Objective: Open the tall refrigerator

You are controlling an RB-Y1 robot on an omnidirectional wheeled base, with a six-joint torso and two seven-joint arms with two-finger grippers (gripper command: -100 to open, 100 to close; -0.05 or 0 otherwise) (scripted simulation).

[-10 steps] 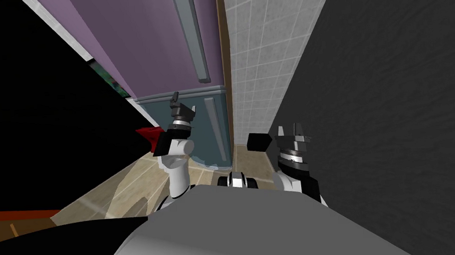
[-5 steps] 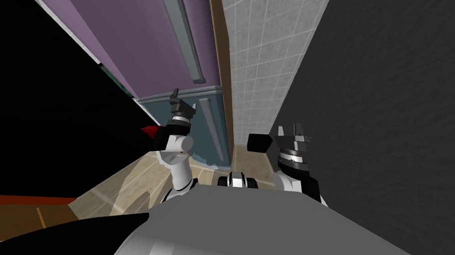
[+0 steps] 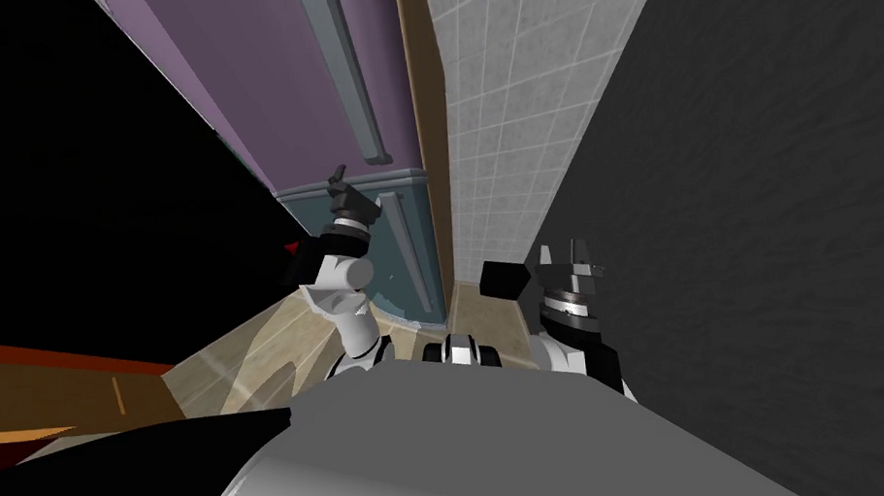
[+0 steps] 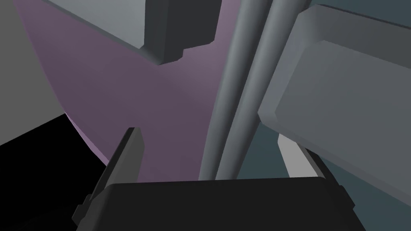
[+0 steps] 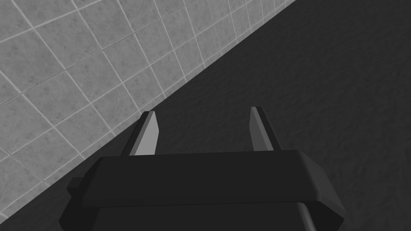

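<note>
Both left gripper (image 4: 210, 140) fingers (image 4: 129, 150) stand open astride the seam between the refrigerator's doors; we should clamp a grey handle squarely, then pull; right gripper (image 5: 202, 116) open too.

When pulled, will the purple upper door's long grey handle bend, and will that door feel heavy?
The handle looks like a thick, solid bar, so it probably stays stiff. The purple door is tall and broad, so likely heavy. The handle's smooth faces may let the left gripper's thin fingers slip.
</note>
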